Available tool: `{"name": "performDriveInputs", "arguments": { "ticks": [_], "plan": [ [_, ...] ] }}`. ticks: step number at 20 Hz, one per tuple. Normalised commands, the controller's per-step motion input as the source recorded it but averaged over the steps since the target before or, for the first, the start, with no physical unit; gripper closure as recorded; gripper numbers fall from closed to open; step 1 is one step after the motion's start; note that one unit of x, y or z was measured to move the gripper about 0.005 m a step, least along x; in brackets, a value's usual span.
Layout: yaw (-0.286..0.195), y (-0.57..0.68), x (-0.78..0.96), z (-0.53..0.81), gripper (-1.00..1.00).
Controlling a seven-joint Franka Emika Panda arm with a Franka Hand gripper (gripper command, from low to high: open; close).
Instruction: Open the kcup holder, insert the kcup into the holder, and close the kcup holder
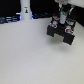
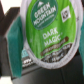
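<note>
The kcup's round green top (image 2: 47, 32), printed "Green Mountain Dark Magic", fills the wrist view, tilted and very close to the camera. Its pale rim shows along the lower edge. My gripper (image 1: 64, 20) hangs directly over the kcup holder (image 1: 61, 32) and is shut on the kcup. The holder is a black box on the white table at the exterior view's upper right. Its dark body (image 2: 9, 50) shows behind the pod in the wrist view. Whether its tray is pulled out is too blurred to tell.
A white upright object (image 1: 25, 10) stands at the back of the exterior view's left. A dark strip (image 1: 10, 20) runs along the table's far edge. The white tabletop (image 1: 30, 55) spreads in front of the holder.
</note>
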Motion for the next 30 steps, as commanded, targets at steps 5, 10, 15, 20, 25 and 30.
{"name": "performDriveInputs", "arguments": {
  "ticks": [5, 10, 15, 20, 25, 30],
  "plan": [
    [-0.002, -0.02, 0.05, -0.15, 1.00],
    [-0.032, -0.01, 0.04, 0.27, 1.00],
    [-0.036, -0.03, 0.13, 0.17, 1.00],
    [0.000, -0.13, 0.08, 0.00, 1.00],
    [0.000, -0.20, 0.13, -0.01, 1.00],
    [-0.004, -0.09, 0.29, 0.00, 1.00]
  ]
}}
